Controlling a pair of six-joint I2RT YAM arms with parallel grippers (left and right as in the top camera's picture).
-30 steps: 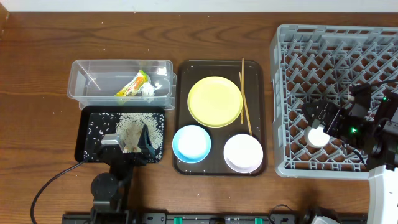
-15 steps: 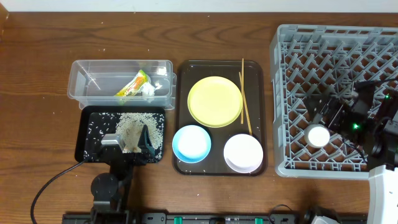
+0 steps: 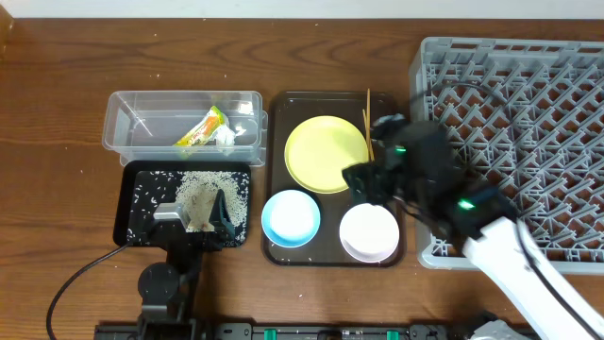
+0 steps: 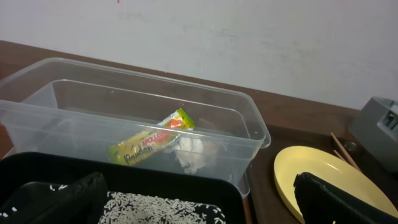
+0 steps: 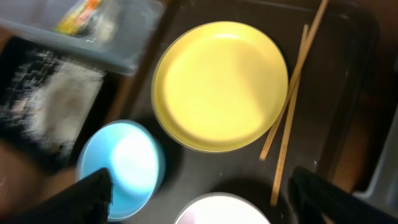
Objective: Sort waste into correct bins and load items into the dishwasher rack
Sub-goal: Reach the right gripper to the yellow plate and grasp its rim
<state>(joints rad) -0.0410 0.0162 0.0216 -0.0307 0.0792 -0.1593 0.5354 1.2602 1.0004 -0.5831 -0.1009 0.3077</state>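
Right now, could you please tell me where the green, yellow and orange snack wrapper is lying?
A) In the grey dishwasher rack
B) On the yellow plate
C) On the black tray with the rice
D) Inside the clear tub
D: the snack wrapper lies inside the clear tub, right beside the crumpled white paper, as both the overhead and left wrist views show.
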